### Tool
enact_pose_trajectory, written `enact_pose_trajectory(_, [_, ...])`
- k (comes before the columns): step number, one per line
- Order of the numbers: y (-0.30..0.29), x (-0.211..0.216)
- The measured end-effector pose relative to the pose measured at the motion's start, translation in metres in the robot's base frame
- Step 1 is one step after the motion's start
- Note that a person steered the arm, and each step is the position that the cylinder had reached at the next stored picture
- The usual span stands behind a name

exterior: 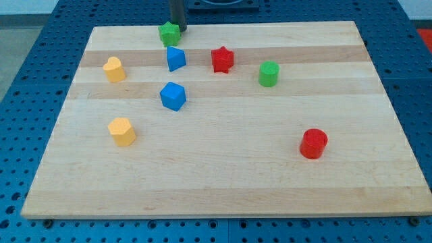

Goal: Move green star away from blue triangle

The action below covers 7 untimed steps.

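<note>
The green star (169, 33) lies near the top edge of the wooden board, left of centre. The blue triangle (175, 58) sits just below it, with a small gap between them. My tip (179, 28) is at the view's top, touching or almost touching the green star's upper right side; the rod rises out of the frame above it.
A blue cube (173, 96) lies below the triangle. A red star (221, 59) and a green cylinder (268, 73) lie to the right. Two yellow blocks (115, 69) (122, 131) lie at the left. A red cylinder (313, 143) lies at the lower right. The board's top edge (270, 24) is close behind the star.
</note>
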<state>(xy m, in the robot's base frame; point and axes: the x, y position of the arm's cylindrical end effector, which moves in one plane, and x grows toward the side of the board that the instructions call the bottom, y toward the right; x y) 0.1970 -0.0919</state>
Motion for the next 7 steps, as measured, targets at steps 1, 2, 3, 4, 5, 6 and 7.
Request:
enact_pose_trajectory(1, [0.037, -0.001])
enact_pose_trajectory(2, [0.061, -0.001])
enact_pose_trajectory(3, [0.058, 0.009])
enact_pose_trajectory(4, [0.045, 0.027])
enact_pose_trajectory(5, [0.033, 0.045])
enact_pose_trajectory(6, [0.028, 0.06])
enact_pose_trajectory(7, [0.021, 0.06])
